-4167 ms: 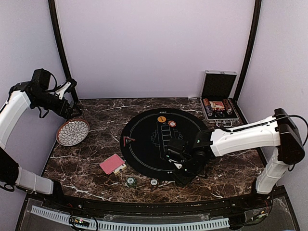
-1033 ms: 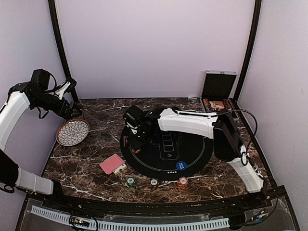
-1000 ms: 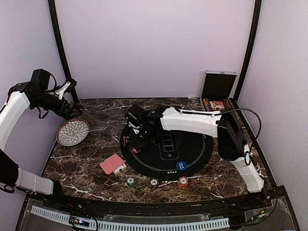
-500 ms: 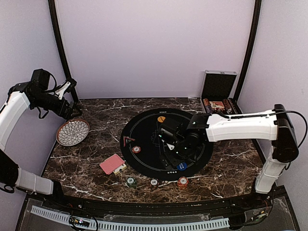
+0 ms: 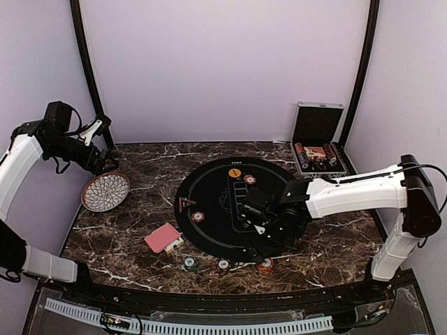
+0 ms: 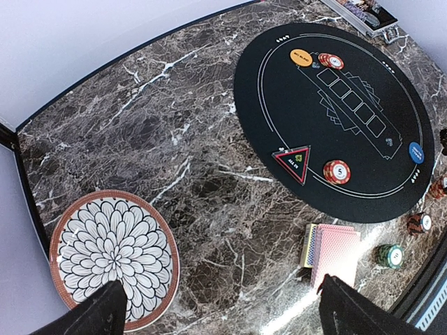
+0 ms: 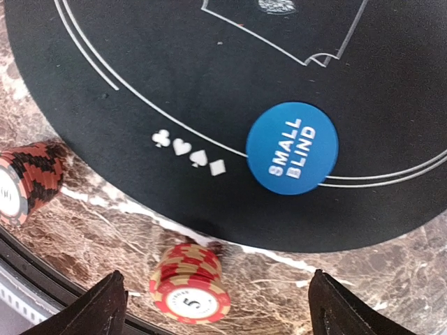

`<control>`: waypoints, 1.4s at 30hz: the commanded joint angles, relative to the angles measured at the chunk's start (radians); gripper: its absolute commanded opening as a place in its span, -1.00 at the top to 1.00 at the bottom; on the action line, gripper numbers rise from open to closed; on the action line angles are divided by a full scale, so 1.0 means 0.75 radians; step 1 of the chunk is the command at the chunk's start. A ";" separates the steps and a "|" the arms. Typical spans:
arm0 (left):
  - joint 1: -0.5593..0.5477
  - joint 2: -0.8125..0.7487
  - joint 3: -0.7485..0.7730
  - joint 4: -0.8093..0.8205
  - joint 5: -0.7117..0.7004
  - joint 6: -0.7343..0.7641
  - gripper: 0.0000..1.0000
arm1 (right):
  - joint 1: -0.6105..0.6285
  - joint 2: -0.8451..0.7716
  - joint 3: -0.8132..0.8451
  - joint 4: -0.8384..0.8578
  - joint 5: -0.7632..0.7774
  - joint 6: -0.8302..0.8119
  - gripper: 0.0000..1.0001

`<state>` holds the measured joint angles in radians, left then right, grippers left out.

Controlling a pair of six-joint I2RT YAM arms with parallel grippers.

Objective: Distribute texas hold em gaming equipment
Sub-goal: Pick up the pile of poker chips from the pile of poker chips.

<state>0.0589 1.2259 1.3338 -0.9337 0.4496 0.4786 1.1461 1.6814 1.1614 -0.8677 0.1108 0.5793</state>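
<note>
Overhead, the right gripper (image 5: pixel 269 237) hangs over the near-right part of the black mat (image 5: pixel 209 188). The left gripper (image 5: pixel 106 159) is well left of the mat, above the plate (image 5: pixel 105 192). Red-backed playing cards (image 5: pixel 163 237) lie just off the mat's near-left edge.

Left wrist view: fingers (image 6: pixel 105 314) spread wide, holding nothing.

Right wrist view: fingers (image 7: pixel 105 307) spread wide, empty. A red chip (image 7: pixel 190 285) stands just off the mat's near edge, touching neither finger. A blue Small Blind button (image 7: pixel 292 148) lies on the mat's border line.
</note>
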 commanded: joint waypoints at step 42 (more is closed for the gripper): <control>0.001 -0.023 -0.022 -0.029 -0.021 0.037 -0.98 | 0.075 0.070 -0.021 0.040 -0.053 -0.007 -0.12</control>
<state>0.0589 1.2259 1.3262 -0.9348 0.4286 0.4931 1.1915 1.7561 1.1187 -0.8127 0.0570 0.5770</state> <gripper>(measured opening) 0.988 0.526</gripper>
